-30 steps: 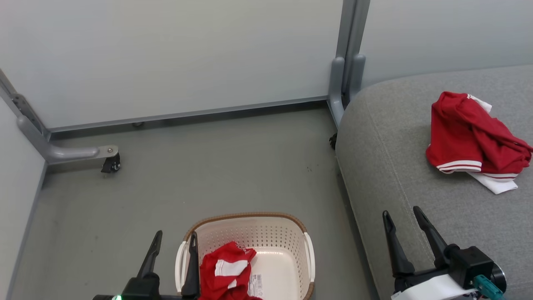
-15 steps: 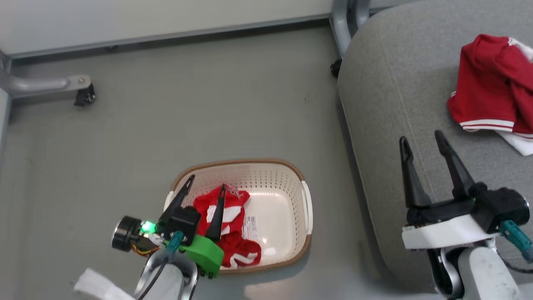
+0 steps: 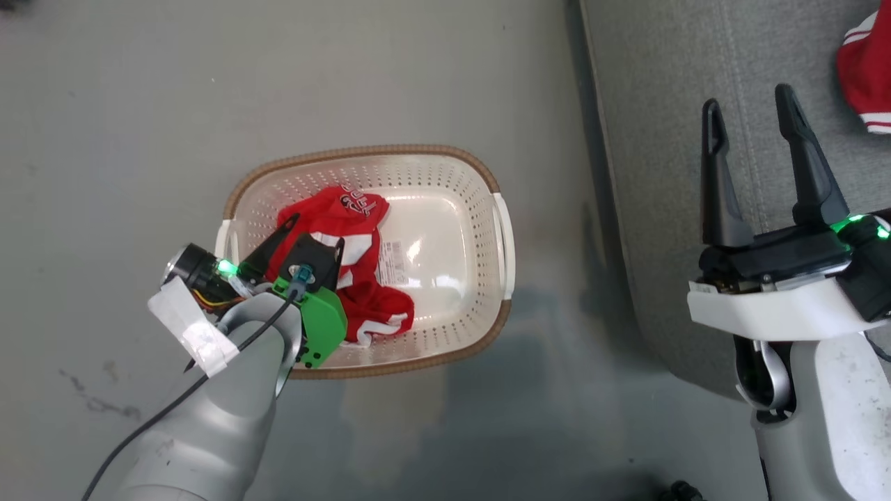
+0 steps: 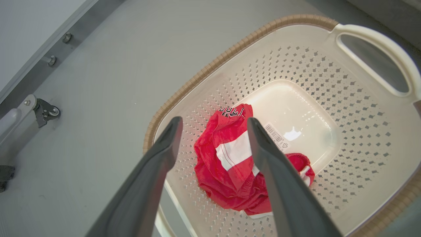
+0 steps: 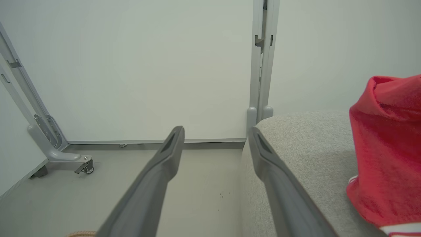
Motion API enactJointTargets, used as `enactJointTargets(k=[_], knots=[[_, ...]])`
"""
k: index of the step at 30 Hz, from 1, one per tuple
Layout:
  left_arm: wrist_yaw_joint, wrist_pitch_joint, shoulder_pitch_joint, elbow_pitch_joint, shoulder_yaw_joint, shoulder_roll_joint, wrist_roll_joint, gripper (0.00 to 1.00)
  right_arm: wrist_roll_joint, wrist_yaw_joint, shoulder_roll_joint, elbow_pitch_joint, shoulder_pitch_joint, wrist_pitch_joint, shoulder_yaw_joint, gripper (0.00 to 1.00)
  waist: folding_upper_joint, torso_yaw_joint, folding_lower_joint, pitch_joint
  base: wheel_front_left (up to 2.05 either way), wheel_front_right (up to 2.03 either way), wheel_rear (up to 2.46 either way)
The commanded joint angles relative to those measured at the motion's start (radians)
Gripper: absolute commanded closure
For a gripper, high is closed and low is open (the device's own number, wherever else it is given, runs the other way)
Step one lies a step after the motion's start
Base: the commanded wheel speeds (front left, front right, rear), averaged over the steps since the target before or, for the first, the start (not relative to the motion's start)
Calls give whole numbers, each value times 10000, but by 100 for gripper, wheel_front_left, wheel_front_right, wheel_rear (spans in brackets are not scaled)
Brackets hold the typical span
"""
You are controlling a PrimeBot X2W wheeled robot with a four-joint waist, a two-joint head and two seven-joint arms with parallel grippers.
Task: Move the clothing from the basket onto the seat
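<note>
The cream basket (image 3: 362, 149) with its brown rim stands on the grey floor. A crumpled red piece of clothing (image 3: 351, 212) with white panels lies in the basket's left half, beside a paper label (image 3: 393, 263). My left gripper (image 3: 317, 231) points down into the basket, open, its fingers astride the red clothing (image 4: 227, 154) and apart from it. My right gripper (image 3: 746, 97) hangs open and empty over the near edge of the grey seat (image 3: 661, 104). A second red garment (image 3: 866, 76) lies on the seat (image 5: 306, 148) at the far right.
Pale partition walls stand behind, with a grey metal post (image 5: 260, 65) by the seat's corner. A wheeled foot (image 5: 84, 166) of the partition frame rests on the floor at the left. The seat's side stands close to the basket's right handle (image 3: 502, 243).
The head camera has tilted down, so the whole picture shifted. My left gripper swung from beside the basket to point down into it, over the red clothing. Both grippers stayed open.
</note>
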Motion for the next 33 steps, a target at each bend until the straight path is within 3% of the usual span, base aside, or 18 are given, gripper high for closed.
enactJointTargets(k=[1,10,15,32,33], knots=[[96,8,-494,248,-51,45,121,0,-22,-7,46,-142,-310,-29,-48,0,-1,-745,-1,1929,0,0,0],[637,112,-1874,1624,-994,382,1037,0,147,-7,278,-423,-922,-28,35,0,-1,-1287,-1,3214,0,0,0],[1113,821,-2298,1914,-1237,795,1268,0,325,-8,337,-481,-1216,-28,287,0,-1,-1594,-1,3832,0,0,0],[1113,1179,-2750,2055,-1542,1370,1111,0,700,-2,344,-692,-1548,-4,405,0,-1,-1955,-1,4684,0,0,0],[1091,1163,-2757,2057,-1588,1399,1144,7,686,-2,344,-713,-1553,-4,424,0,-1,-1978,-1,4692,0,0,0]])
